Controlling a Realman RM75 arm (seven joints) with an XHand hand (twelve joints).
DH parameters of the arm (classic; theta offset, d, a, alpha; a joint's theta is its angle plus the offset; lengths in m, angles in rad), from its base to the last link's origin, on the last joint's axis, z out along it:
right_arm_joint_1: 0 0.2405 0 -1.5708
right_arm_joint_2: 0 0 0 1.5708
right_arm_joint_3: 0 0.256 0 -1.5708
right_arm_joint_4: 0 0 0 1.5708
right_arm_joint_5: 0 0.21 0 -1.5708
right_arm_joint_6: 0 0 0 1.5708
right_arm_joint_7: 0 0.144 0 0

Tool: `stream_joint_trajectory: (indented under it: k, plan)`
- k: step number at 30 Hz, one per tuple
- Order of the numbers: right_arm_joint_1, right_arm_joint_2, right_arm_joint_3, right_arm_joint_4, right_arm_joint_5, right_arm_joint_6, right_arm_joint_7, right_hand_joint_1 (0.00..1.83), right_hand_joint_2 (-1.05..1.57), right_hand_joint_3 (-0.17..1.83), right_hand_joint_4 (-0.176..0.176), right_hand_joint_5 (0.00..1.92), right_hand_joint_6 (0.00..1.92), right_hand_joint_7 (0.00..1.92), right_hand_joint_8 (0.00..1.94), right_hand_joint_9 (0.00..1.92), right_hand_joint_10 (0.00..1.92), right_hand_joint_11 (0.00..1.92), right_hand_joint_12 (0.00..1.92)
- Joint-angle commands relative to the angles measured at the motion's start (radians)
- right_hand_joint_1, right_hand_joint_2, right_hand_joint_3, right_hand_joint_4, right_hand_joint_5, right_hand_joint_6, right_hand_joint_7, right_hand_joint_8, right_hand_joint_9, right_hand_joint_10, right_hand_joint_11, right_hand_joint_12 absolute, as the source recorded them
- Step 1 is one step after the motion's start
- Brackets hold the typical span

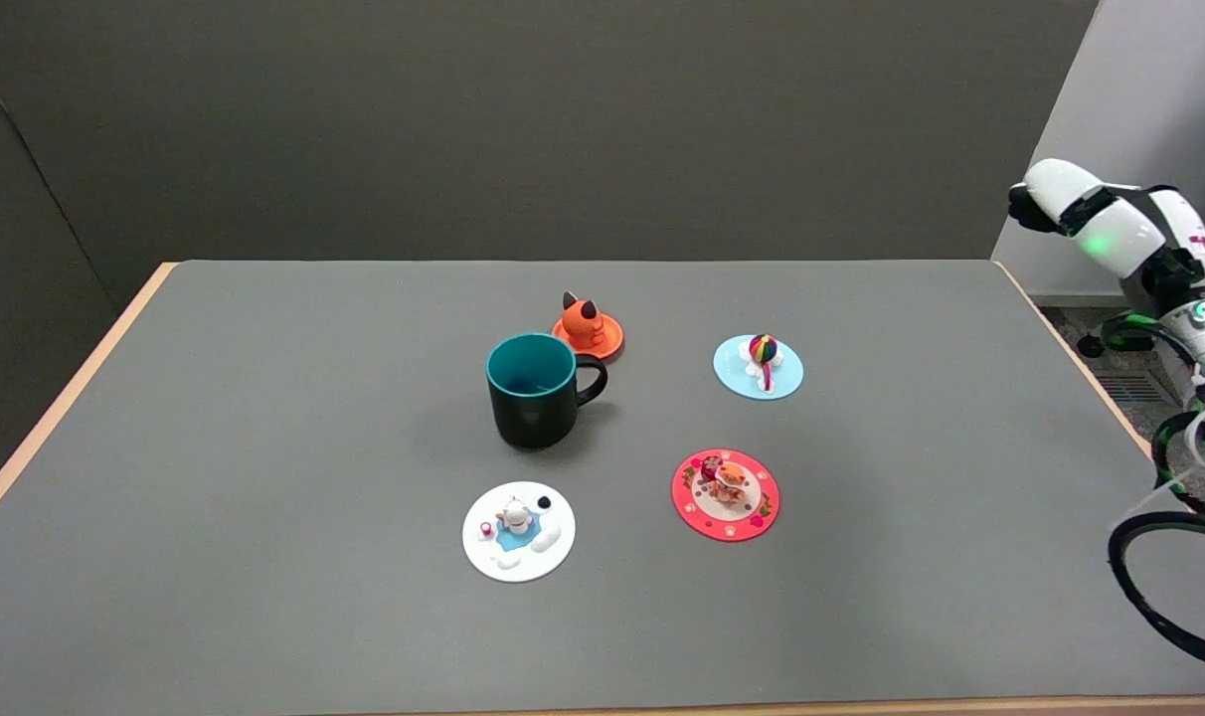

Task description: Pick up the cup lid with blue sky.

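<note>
Four lids on the gray table (264, 418). Sky-blue lid (758, 367) flat, right of the black mug (533, 390). Right hand in sight; open and empty.
</note>
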Motion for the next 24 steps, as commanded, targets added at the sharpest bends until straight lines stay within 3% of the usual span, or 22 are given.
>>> stream_joint_trajectory:
  k: [1, 4, 17, 20, 24]
  plan:
    - [0.044, -0.018, -0.069, 0.001, 0.133, -0.032, -0.195, 0.44, 0.47, 0.76, -0.128, 0.77, 0.32, 0.79, 0.22, 0.64, 0.23, 0.18, 0.15]
    - [0.064, -0.029, -0.076, 0.002, 0.128, -0.033, -0.228, 0.45, 0.54, 0.66, -0.136, 0.78, 0.32, 0.79, 0.23, 0.64, 0.22, 0.17, 0.17]
    - [0.147, -0.067, -0.172, 0.017, 0.112, -0.027, -0.396, 0.46, 0.48, 0.76, -0.145, 0.77, 0.34, 0.81, 0.22, 0.64, 0.23, 0.17, 0.14]
    - [0.19, -0.086, -0.213, 0.051, 0.058, -0.025, -0.447, 0.47, 0.55, 0.66, -0.154, 0.77, 0.31, 0.8, 0.23, 0.64, 0.23, 0.15, 0.17]
    - [0.235, -0.09, -0.294, 0.073, -0.108, -0.016, -0.478, 0.55, 0.5, 0.7, -0.157, 0.77, 0.31, 0.79, 0.23, 0.64, 0.22, 0.15, 0.18]
